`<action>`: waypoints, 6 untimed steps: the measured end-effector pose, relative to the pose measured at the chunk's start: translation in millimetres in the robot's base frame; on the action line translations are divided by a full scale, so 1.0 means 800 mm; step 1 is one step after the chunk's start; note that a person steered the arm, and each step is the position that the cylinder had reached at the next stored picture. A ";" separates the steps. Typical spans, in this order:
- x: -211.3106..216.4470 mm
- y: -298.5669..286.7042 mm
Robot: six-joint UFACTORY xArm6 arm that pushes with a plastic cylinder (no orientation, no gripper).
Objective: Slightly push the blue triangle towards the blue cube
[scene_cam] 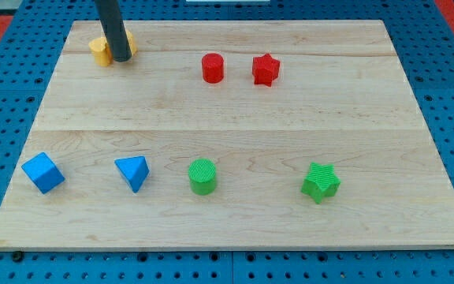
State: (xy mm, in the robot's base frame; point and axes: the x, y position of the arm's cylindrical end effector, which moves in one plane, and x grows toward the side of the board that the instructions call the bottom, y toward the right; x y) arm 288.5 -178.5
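Note:
The blue triangle (133,171) lies on the wooden board (235,110) near the view's bottom left. The blue cube (42,173) sits to its left, a block's width or so away. My tip (121,58) is at the view's top left, far above both blue blocks, and stands between the two yellow blocks (101,50), partly hiding them.
A red cylinder (213,68) and a red star (265,69) sit at the top middle. A green cylinder (203,176) lies right of the blue triangle, and a green star (320,182) lies further right. A blue pegboard (6,87) surrounds the board.

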 end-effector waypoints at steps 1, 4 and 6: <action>0.067 0.000; 0.249 0.086; 0.288 0.094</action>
